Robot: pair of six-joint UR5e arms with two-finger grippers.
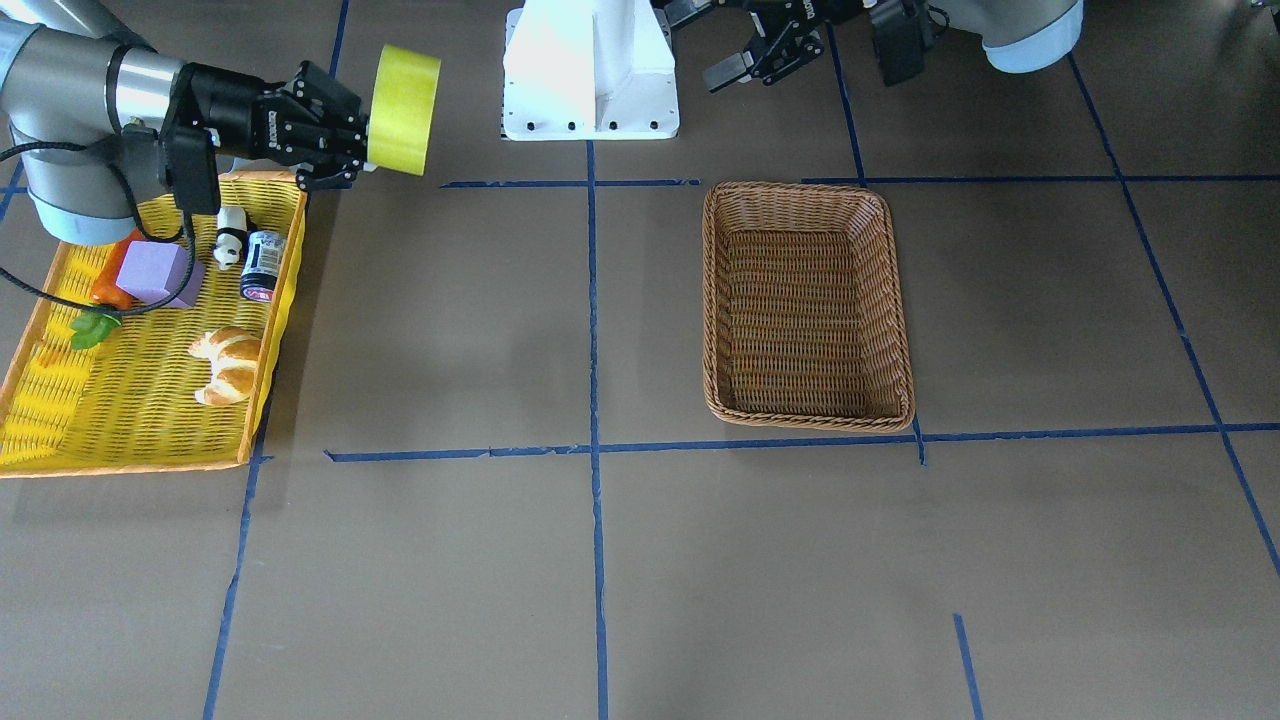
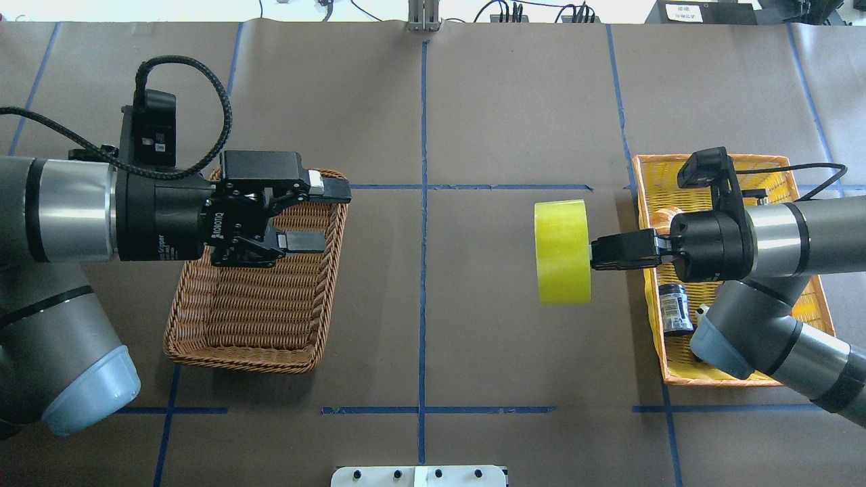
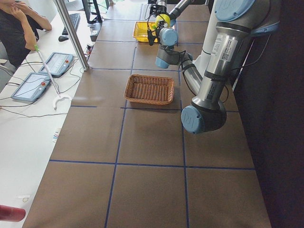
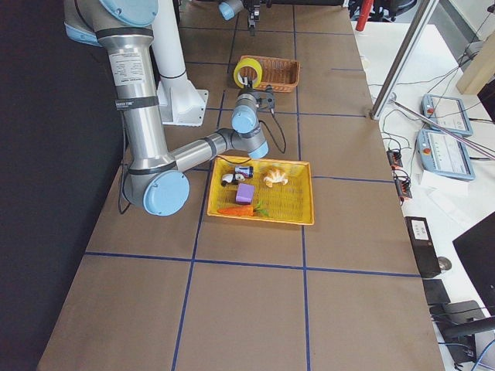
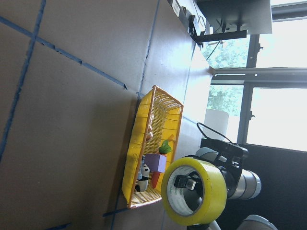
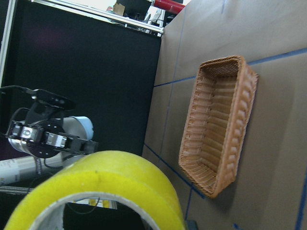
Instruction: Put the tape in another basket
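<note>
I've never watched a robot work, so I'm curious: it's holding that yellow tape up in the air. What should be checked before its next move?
1. The tape held in the right gripper: ok, clear of the table.
2. The tape out of the yellow tray basket: ok.
3. The tape above the wicker basket: not ok, it hangs over the table between the two baskets.
4. Room in the wicker basket: ok, nothing in it.
5. The left gripper free: ok, open, holding nothing.
6. Firmness of the grip: cannot tell.
</note>
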